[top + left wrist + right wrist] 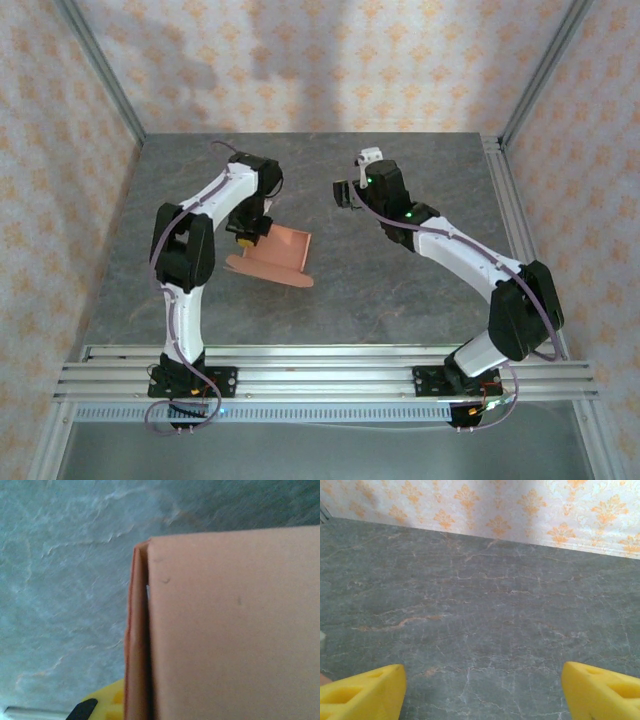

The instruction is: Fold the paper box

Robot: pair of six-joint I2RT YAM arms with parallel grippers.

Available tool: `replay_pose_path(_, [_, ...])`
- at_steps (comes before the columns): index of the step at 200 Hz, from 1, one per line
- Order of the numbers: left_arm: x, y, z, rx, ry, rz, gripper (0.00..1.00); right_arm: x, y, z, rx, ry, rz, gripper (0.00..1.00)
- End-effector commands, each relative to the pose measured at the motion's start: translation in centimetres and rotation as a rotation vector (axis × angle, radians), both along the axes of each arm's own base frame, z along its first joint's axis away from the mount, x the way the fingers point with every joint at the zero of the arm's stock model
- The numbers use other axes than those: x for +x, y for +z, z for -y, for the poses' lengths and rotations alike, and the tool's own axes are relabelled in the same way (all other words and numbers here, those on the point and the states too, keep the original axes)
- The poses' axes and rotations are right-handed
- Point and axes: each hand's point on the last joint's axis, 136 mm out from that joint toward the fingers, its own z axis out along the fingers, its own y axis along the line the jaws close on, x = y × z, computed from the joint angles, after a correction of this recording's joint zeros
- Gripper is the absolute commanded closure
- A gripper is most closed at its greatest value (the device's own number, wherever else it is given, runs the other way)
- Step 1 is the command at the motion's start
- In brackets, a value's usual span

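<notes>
We find two arms over a grey stone desk (pixel 400 300), one of them on the card.

The left arm (pixel 185 260) bends in, and we see its left pincer (pixel 247 232) closed on the rear left edge of the paper box (pixel 275 255). The box is salmon-orange and lies left of the desk's middle, with a wall raised at its right end. The right arm (pixel 470 262) reaches inward, and its right pincer (pixel 345 192) hangs over bare desk, apart from the box.
</notes>
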Motion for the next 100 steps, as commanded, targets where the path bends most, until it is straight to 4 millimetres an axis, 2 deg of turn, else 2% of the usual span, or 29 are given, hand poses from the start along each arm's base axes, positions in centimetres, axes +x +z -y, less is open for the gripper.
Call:
replay_pose_path(1, [-2.2,0.1,-2.1,0.105,-0.066,-0.156,1.00,0.3,1.5,0.9,0.016,-0.022,0.055,0.19])
replay_pose_path(68, [-3.1,-3.1,-2.1,0.119,-0.113,-0.319,1.00,0.6,1.2,1.5,0.004,-0.036,0.055,0.19])
replay_pose_path(81, [-3.0,-3.3,-2.3,0.133,-0.116,-0.326,0.95,0.6,1.2,1.5,0.003,-0.038,0.054,0.19])
replay_pose_path(97, [-2.6,-3.1,-2.3,0.132,-0.116,-0.307,0.85,0.7,1.2,1.5,0.006,-0.041,0.053,0.19])
replay_pose_path(100, [-2.6,-3.1,-2.2,0.129,-0.115,-0.305,0.81,0.7,1.3,1.5,0.009,-0.041,0.055,0.19])
